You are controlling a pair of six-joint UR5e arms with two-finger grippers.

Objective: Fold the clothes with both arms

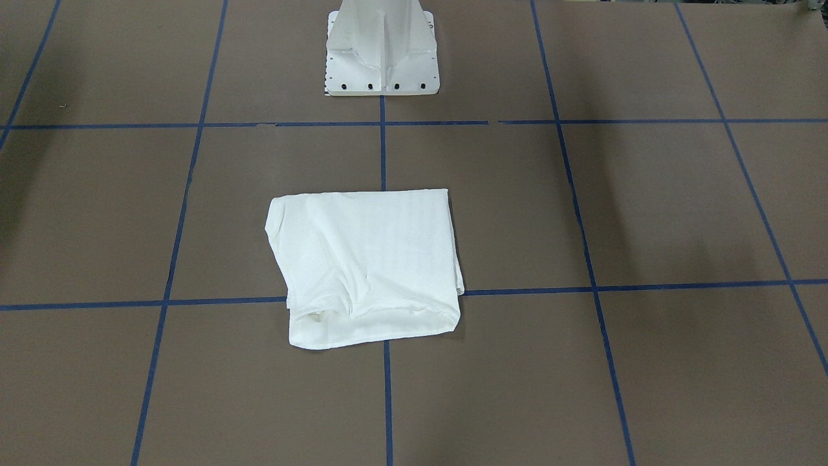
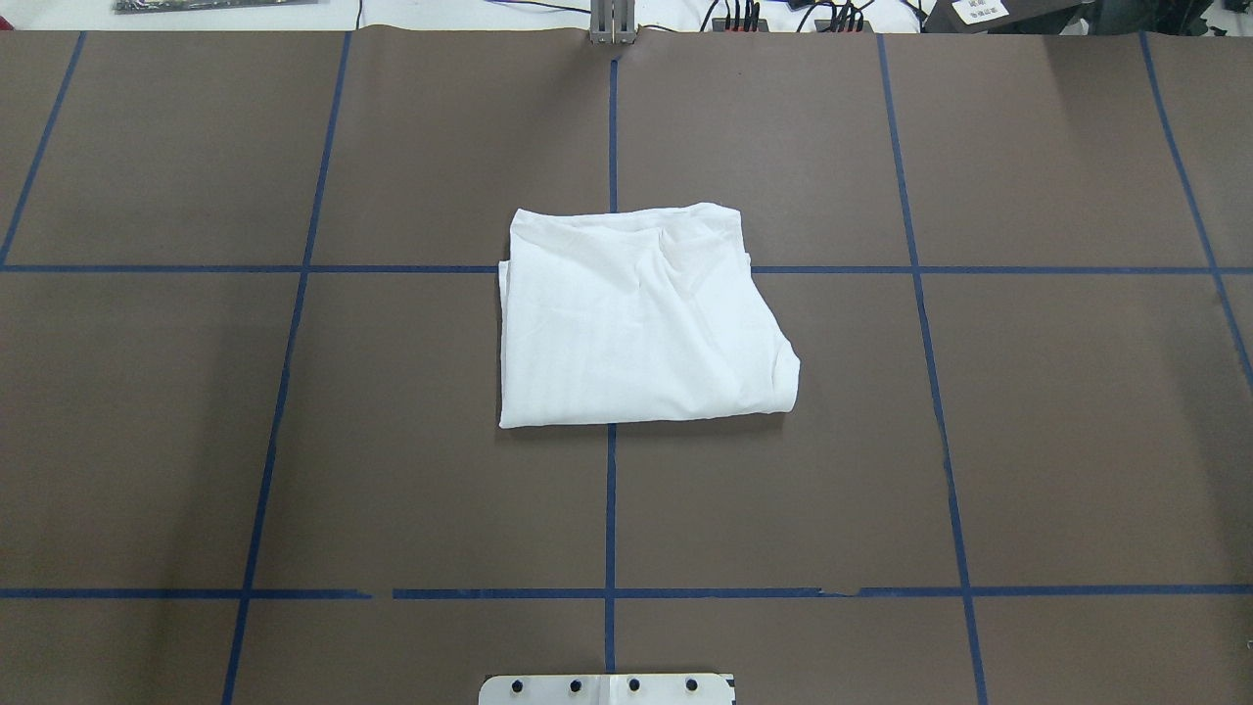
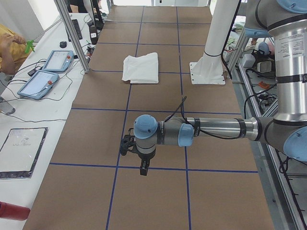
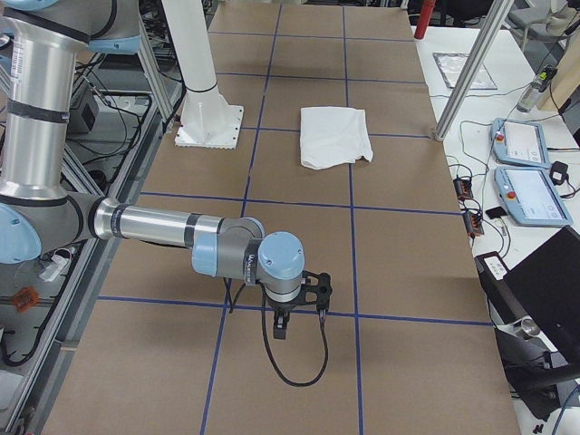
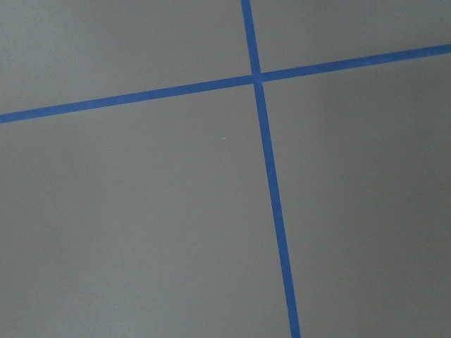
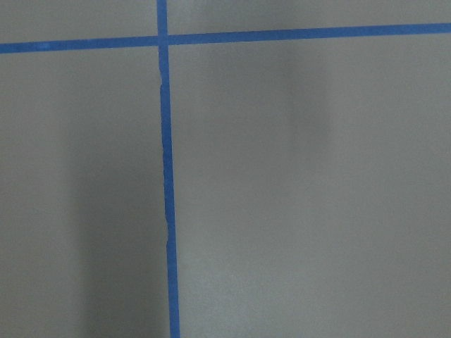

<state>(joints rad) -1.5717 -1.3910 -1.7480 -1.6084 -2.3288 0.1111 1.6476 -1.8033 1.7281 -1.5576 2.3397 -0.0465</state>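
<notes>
Folding looks finished, nothing further needed: shirt (image 2: 636,323) lies folded mid-tabletop (image 2: 1028,441); left end effector (image 3: 143,165) at 9 o'clock, right end effector (image 4: 281,324) at 3, widths untellable.

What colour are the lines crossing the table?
Blue lines on a brown table; clearest in the overhead view.

No text, brand or number could be read. Small print was seen on a white label (image 2: 980,10) at the far edge of the overhead view and on a sticker (image 3: 288,46) on the left arm (image 3: 216,128), but both were too small to be made out. A tablet screen (image 3: 57,60) beside the counter was likewise illegible.
</notes>
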